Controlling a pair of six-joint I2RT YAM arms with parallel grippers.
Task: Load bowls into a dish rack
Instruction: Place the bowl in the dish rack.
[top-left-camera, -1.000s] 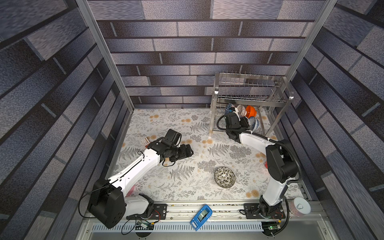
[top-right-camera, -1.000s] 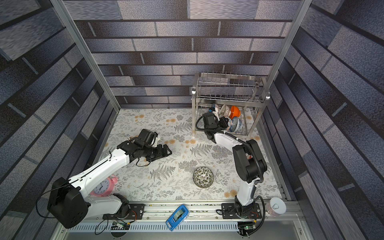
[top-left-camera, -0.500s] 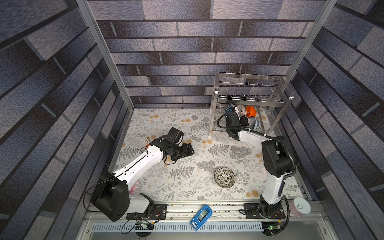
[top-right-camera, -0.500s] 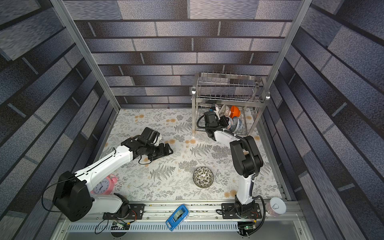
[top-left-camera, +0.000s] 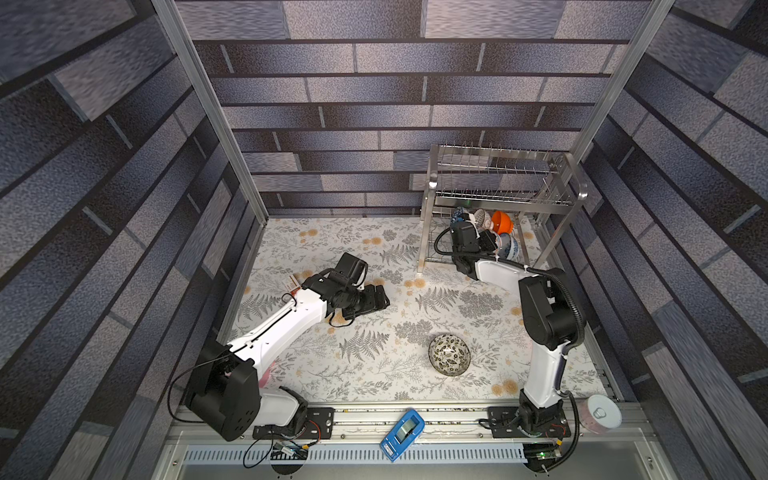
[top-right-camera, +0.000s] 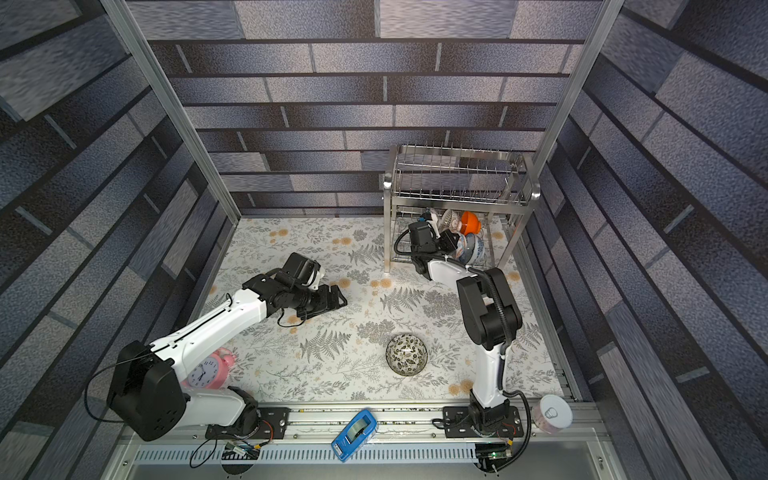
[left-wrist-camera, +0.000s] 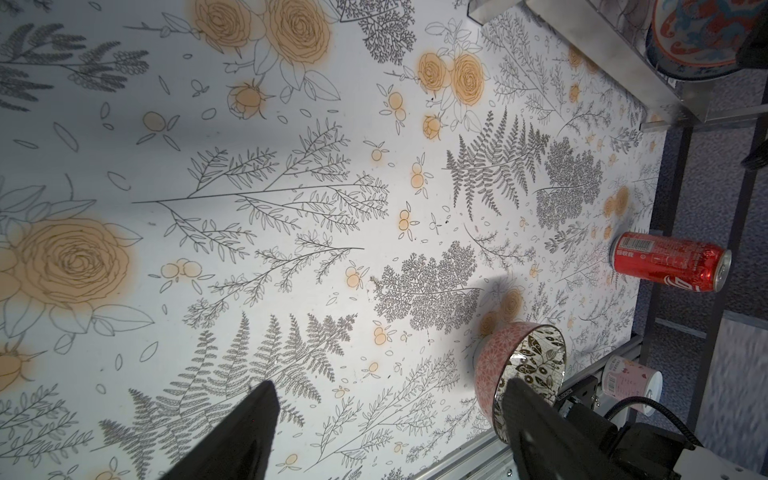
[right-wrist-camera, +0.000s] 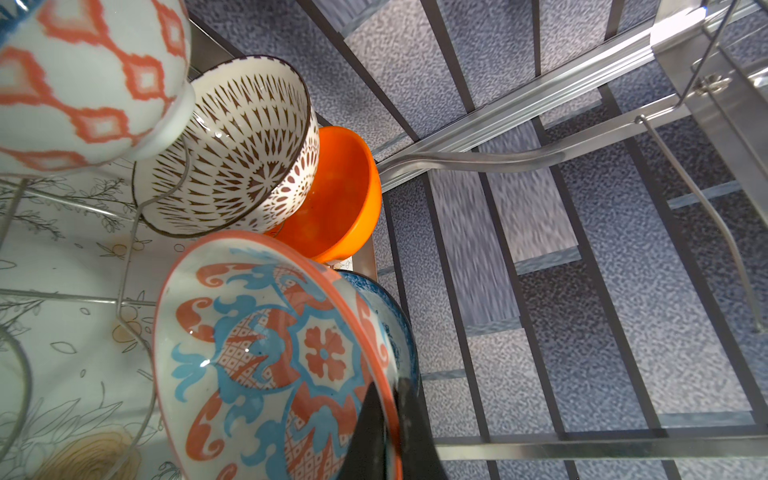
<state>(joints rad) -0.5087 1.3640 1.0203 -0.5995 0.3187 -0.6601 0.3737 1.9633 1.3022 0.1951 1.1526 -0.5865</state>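
The two-tier stainless steel wire dish rack (top-left-camera: 498, 202) is located at the far right of the floral-printed table covering (top-left-camera: 332, 249). The right gripper (right-wrist-camera: 388, 399) is extended into the lower tier of the rack. Its jaws are pressed together on the rim of the red-and-blue medallion bowl (right-wrist-camera: 266, 357), with one finger inside the rim and one outside. This bowl is held tilted on edge, and the blue-and-white floral bowl (right-wrist-camera: 397, 320) is seated just behind it.

On the far side of these two, three more bowls are stood on edge among the wavy wires:

- the plain orange bowl (right-wrist-camera: 336, 195)
- the white bowl with dark triangle marks (right-wrist-camera: 232, 153)
- the white bowl with a red lattice (right-wrist-camera: 83, 83)

(Whether the held bowl rests on a wire cannot be told.)

The black-and-white floral bowl (top-left-camera: 449, 354) is set upright on the covering, near and right of centre, well apart from the rack.

The left gripper (top-left-camera: 380, 299) is positioned left of centre over the covering. Its jaws are spread wide with nothing between them, and in both top views it is well apart from that bowl.

A pink alarm clock (top-right-camera: 212, 368) is seen at the near left beside the left arm, and a blue tape dispenser (top-left-camera: 402, 434) is placed on the near rail.
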